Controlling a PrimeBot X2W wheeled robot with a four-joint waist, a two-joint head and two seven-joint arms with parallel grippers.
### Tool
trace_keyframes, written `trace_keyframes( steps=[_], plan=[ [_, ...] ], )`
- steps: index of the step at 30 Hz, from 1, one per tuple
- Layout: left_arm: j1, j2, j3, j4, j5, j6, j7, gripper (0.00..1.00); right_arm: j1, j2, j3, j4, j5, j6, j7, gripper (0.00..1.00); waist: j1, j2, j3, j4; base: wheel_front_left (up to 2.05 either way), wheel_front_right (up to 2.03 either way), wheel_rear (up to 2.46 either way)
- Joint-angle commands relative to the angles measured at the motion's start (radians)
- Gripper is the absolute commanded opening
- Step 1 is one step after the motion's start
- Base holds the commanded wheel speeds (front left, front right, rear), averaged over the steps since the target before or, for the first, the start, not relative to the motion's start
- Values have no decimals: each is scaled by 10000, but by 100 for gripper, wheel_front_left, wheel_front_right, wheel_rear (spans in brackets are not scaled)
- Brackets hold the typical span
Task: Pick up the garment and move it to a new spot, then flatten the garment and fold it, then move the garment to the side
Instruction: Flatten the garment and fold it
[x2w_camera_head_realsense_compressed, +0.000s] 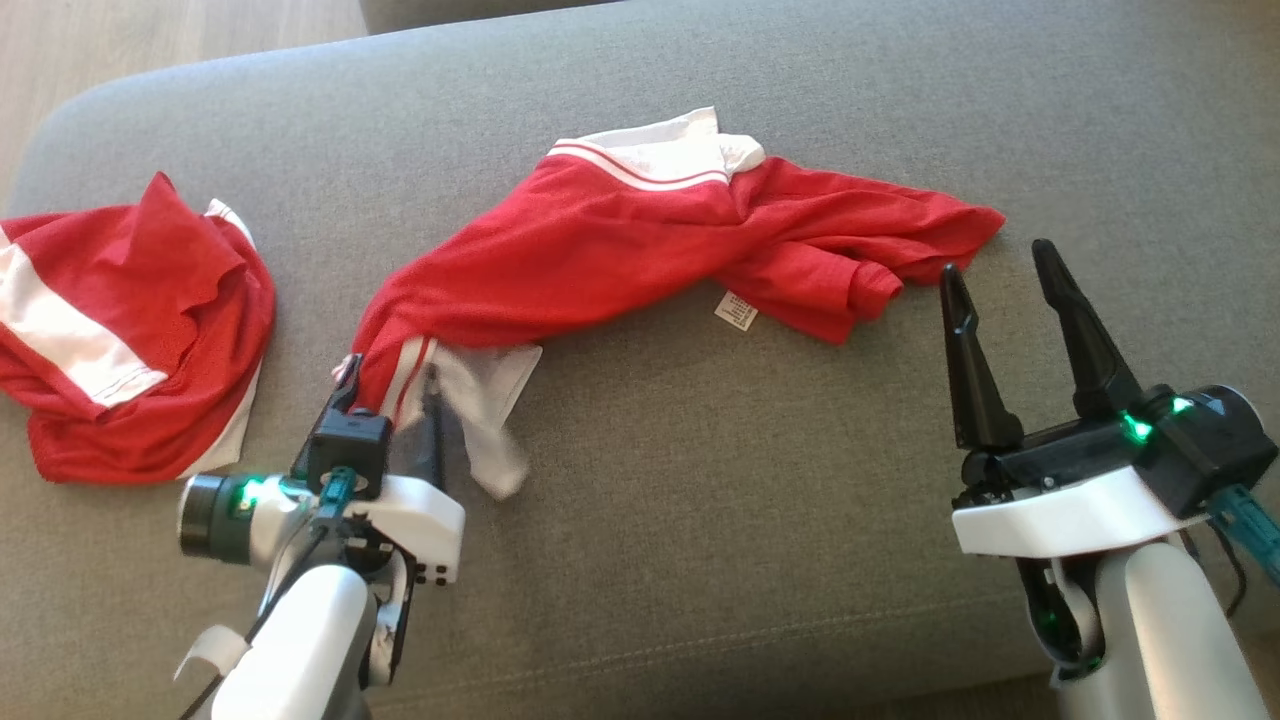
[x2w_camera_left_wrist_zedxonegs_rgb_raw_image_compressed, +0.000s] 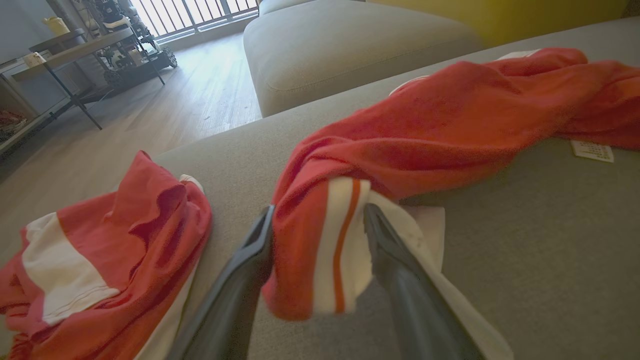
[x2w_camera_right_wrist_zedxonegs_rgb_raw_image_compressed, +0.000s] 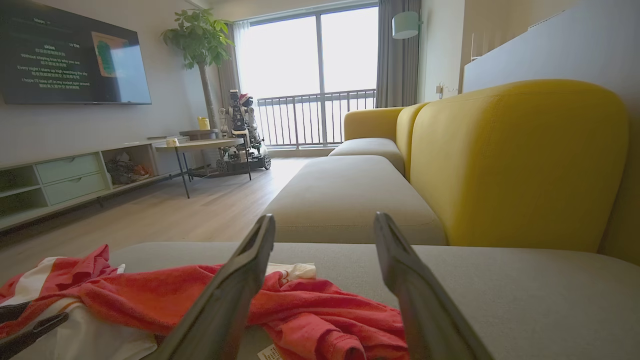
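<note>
On the grey sofa seat (x2w_camera_head_realsense_compressed: 700, 520), well short of a finished job. Seems to be at the end of the first step, or just past it, going by the red garment (x2w_camera_head_realsense_compressed: 620, 250) stretched in a long crooked band across the middle of the seat. Rumpled and twisted along its length, with the white collar end at the far side and a small label (x2w_camera_head_realsense_compressed: 736, 310) poking out at the near edge. Nowhere flat, not folded, not yet set to the side.

At the left gripper (x2w_camera_head_realsense_compressed: 392, 378), dark fingers apart on either side of the garment's white-and-red striped end, with bunched cloth between them. Letting that end go.

At the right gripper (x2w_camera_head_realsense_compressed: 996, 258), fingers spread wide around nothing, just beside the garment's other end, with the tips near the red cloth but not touching it.

Off to the left, apart from the stretched garment, a second red-and-white garment (x2w_camera_head_realsense_compressed: 130, 330) in a loose heap.

Left to do, by the look of things: spreading and smoothing, then folding, then shifting aside. Likely calls for both ends pulled straight first.
</note>
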Motion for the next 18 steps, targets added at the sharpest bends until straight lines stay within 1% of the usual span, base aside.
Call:
trace_keyframes(
  steps=[1, 6, 9, 12, 15, 18],
  plan=[
    [-347, 186, 298, -299, 93, 47, -1, 100, -156, -14, 274, -270, 54, -2, -65, 100, 0, 0, 5, -17, 0, 0, 0],
    [-439, -82, 362, -554, 21, 315, -340, 100, -118, -14, 278, -232, -30, -2, -65, 100, 0, 0, -13, -46, 0, 0, 0],
    [-451, -302, 541, -1136, -131, 461, -776, 100, -45, -14, 258, -193, -113, -2, -65, 100, 0, 0, -56, -32, 0, 0, 0],
    [-283, -508, 590, -1824, -197, 483, -981, 100, 59, -14, 207, -134, -179, -2, -65, 100, 0, 0, -133, 41, 0, 0, 0],
    [28, -724, 402, -2278, -129, 417, -1027, 100, 145, -14, 209, -56, -249, -2, -65, 100, 0, 0, -210, 180, 0, 0, 0],
    [342, -894, 117, -2497, 5, 271, -1033, 100, 87, -14, 517, 74, -391, -2, -65, 100, 0, 0, -223, 358, 0, 0, 0]
  ],
)
